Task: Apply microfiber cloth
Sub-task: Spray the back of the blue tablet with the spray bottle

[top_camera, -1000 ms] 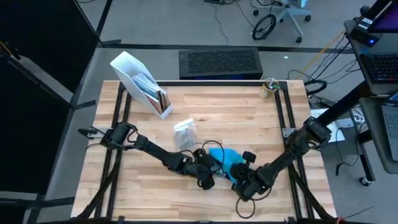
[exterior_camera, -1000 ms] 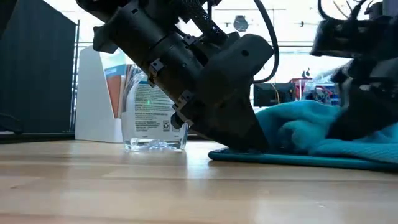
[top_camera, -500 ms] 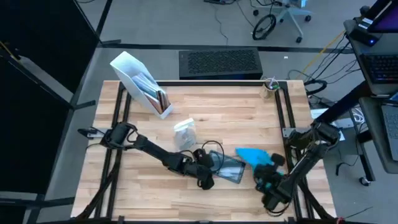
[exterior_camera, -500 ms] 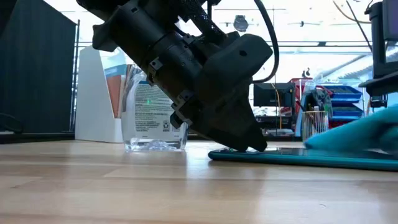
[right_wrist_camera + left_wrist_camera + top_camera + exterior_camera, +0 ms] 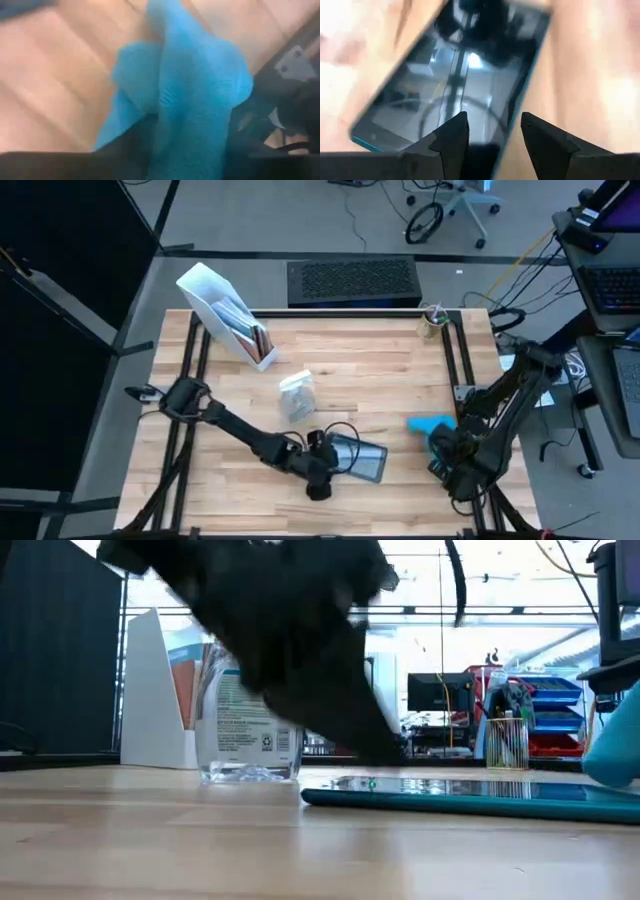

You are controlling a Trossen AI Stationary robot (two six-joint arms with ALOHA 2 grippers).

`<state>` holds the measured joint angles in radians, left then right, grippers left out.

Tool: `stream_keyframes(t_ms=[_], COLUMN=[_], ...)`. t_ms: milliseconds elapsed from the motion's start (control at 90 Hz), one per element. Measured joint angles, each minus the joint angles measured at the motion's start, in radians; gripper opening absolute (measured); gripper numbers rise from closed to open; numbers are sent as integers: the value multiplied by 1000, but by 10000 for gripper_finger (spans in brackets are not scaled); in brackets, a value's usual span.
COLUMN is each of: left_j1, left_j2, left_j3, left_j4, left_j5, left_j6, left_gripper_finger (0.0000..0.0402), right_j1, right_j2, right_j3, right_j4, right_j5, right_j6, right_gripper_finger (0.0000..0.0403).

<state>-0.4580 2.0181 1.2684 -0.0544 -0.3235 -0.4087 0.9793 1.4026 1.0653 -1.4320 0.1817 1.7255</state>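
On my feed the wooden table point(image 5: 380, 360) has bare room along its far half. The right gripper point(image 5: 447, 452) sits near the right edge, clamped on the microfiber cloth point(image 5: 432, 427), which hangs bunched from it. The left gripper point(image 5: 318, 480), fingers apart, hovers at the near end of the tablet point(image 5: 362, 461); motion blur hides contact, I think. A spray bottle point(image 5: 297, 395) and white file holder point(image 5: 222, 315) stand behind.

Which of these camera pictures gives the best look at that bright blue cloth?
The right wrist view: the microfiber cloth fills it, weave visible. The high view shows a small blue patch by the right gripper; the low view a sliver; the left wrist view nothing.
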Motion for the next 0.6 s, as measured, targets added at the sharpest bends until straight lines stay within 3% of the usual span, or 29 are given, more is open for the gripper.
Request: stream_keyframes(t_ms=[167, 344, 411, 600], left_j1=[-35, -92, -106, -118], left_j2=[-41, -55, -34, 44], left_j3=[3, 4, 4, 4], left_j4=[-29, -25, -18, 26], left_j5=[-15, -21, -18, 7], left_j6=[-15, -81, -112, -185], left_gripper_finger=[175, 175, 175, 175], right_j1=[-23, -74, -126, -306], right_j2=[-75, -104, -96, -89], right_j3=[39, 41, 30, -91], right_j4=[9, 71, 166, 532], right_j5=[86, 248, 283, 255], right_j6=[-24, -98, -203, -550], right_gripper_finger=[253, 290, 294, 294])
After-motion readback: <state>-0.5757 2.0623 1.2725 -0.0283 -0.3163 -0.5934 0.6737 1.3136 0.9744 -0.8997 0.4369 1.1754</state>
